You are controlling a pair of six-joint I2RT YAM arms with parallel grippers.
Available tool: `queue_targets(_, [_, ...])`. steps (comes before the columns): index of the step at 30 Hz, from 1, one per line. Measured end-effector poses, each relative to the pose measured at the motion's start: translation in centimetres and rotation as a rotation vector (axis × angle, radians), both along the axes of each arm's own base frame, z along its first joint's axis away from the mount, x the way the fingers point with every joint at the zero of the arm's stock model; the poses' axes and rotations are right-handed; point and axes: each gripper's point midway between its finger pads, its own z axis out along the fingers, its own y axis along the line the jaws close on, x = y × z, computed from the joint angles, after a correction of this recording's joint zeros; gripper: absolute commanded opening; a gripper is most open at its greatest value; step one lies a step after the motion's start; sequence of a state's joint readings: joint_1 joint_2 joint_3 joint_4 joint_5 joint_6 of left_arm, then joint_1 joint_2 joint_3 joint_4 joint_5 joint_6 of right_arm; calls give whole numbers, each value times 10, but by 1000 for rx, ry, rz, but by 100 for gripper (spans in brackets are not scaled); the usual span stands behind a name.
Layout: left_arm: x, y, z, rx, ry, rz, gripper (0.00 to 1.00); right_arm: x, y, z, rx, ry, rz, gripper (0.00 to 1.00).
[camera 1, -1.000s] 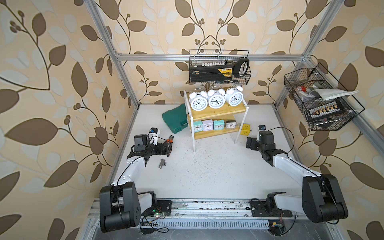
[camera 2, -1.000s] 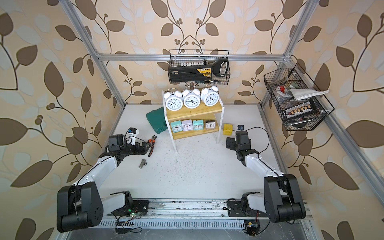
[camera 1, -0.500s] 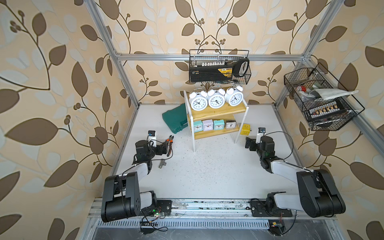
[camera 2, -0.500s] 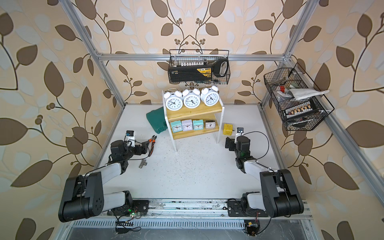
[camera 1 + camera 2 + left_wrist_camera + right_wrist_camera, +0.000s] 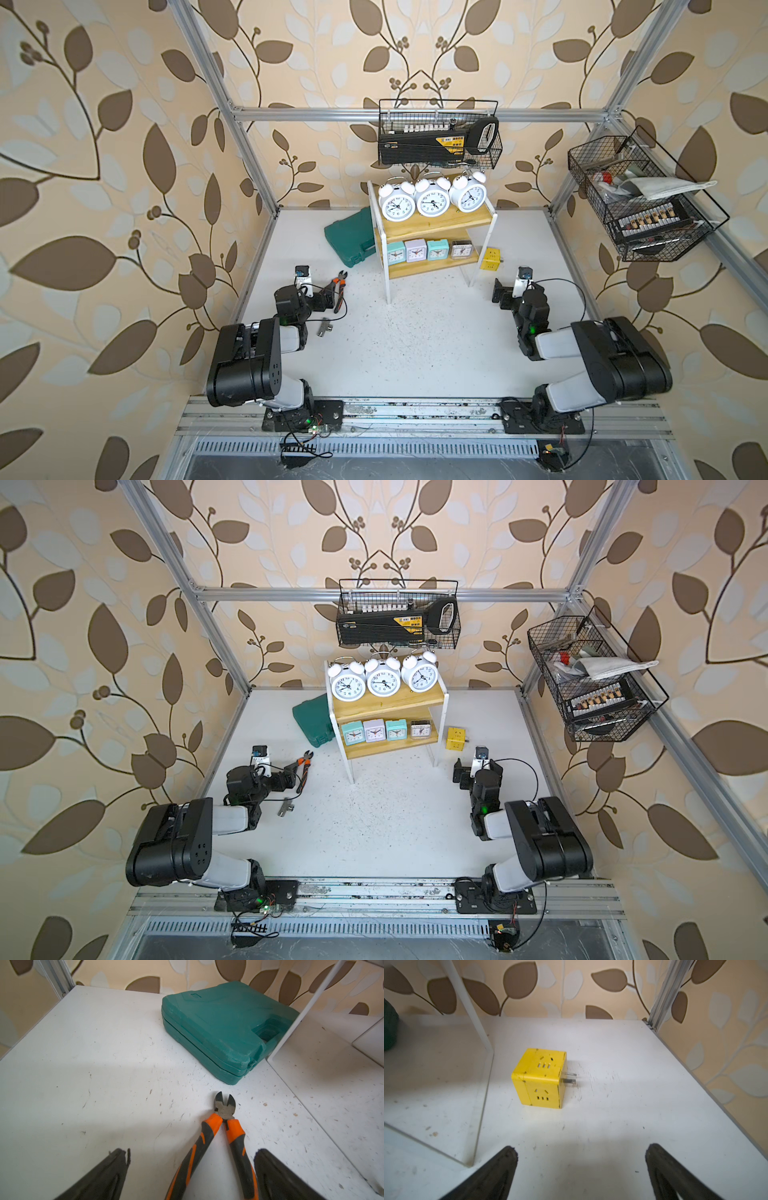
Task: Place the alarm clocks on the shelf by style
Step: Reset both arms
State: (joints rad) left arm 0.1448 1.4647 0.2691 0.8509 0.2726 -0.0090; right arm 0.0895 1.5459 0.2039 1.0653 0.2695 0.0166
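Note:
The shelf (image 5: 440, 224) (image 5: 390, 707) stands at the back middle in both top views. Three round white twin-bell alarm clocks (image 5: 432, 202) (image 5: 383, 683) sit in a row on its top board. On the lower board stand a teal (image 5: 396, 253), a lilac (image 5: 415, 250), a teal (image 5: 437, 249) and a dark clear clock (image 5: 461, 249). My left gripper (image 5: 330, 297) (image 5: 191, 1150) is open low over the table, left of the shelf. My right gripper (image 5: 500, 296) (image 5: 581, 1147) is open and empty, right of the shelf.
Orange-handled pliers (image 5: 224, 1109) lie on the table, handles between my left fingers. A green case (image 5: 218, 1022) sits behind them against the shelf leg. A yellow cube socket (image 5: 542, 1080) stands ahead of my right gripper. A small metal piece (image 5: 325, 328) lies front left. Wire baskets (image 5: 438, 141) hang above.
Both arms' elbows have moved away from the front rail. The grippers have stayed open and hardly shifted. The clocks have not moved.

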Motion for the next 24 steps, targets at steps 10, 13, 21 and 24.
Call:
queue_targets(10, [14, 19, 5, -1, 16, 111, 99, 22, -4, 29, -5, -68, -37, 99])
queue_targets(13, [17, 24, 6, 2, 23, 137, 99, 21, -5, 24, -9, -46, -42, 99])
queue_targets(21, [16, 26, 2, -7, 42, 157, 99, 20, -6, 19, -13, -25, -47, 99])
queue_targets(24, [16, 26, 2, -8, 42, 158, 99, 19, -6, 19, -13, -24, -47, 99])
